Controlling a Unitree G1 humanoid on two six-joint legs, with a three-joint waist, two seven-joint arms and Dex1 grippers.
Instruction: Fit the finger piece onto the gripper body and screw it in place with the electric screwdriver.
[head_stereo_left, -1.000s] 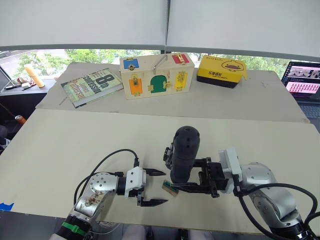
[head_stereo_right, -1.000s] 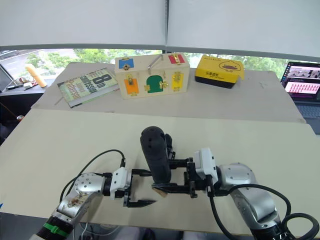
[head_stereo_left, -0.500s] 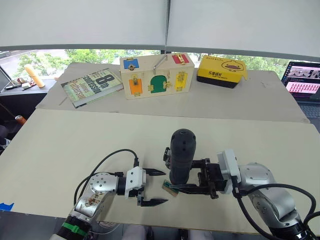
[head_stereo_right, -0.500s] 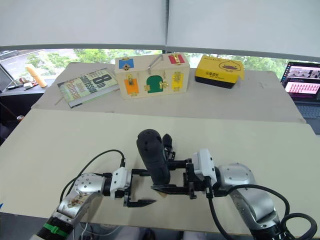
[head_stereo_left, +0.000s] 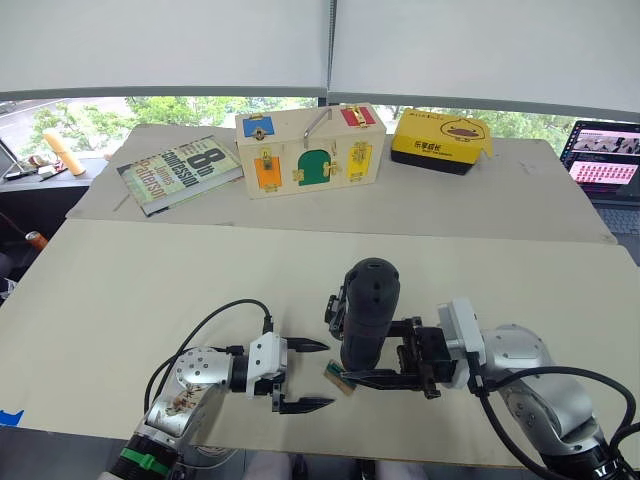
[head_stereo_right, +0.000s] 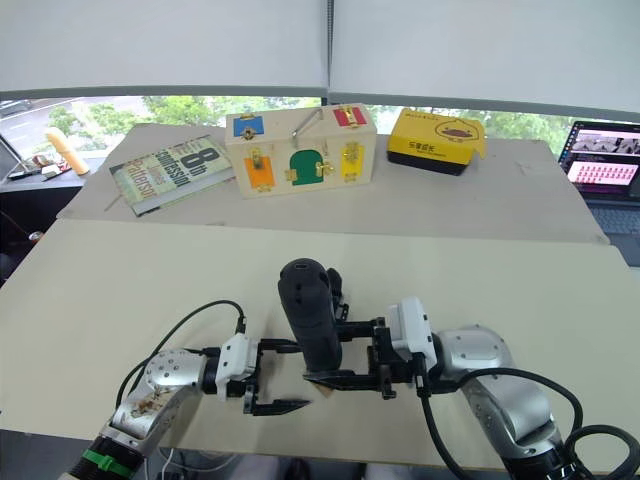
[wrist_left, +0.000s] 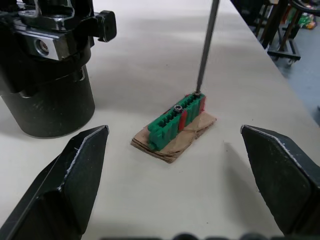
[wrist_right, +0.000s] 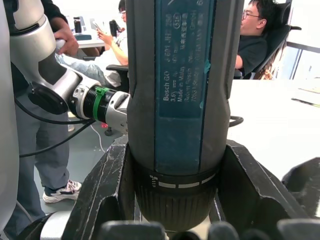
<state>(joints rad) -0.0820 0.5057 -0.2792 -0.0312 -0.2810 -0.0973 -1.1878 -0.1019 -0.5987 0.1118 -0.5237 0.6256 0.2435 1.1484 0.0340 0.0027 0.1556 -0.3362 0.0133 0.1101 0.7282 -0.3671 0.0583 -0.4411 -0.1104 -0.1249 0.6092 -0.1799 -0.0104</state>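
**Screwdriver upright in the right gripper, bit on the green block**

While it stood upright on the pale table (head_stereo_left: 120, 290), the thick blue-black pen-shaped electric screwdriver (head_stereo_left: 366, 310) was clamped between the two black fingers of the right gripper (head_stereo_left: 372, 352). Its thin metal bit (wrist_left: 206, 47) came down onto the top of a small green ridged block (wrist_left: 176, 120), which lay on a scrap of brown card (wrist_left: 175, 142). Just behind the screwdriver, towards the far side of the table, sat the chunky black gripper body with its round base (wrist_left: 47, 75). The finger piece could not be made out.

The left gripper (head_stereo_left: 305, 374) hung near the table's front edge, its black fingers (wrist_left: 65, 185) spread wide on either side of the green block and touching nothing. Farther back lay a book (head_stereo_left: 180, 172), a wooden latch box with coloured doors (head_stereo_left: 308, 150), a yellow case (head_stereo_left: 441, 141) and a laptop (head_stereo_left: 603, 165).
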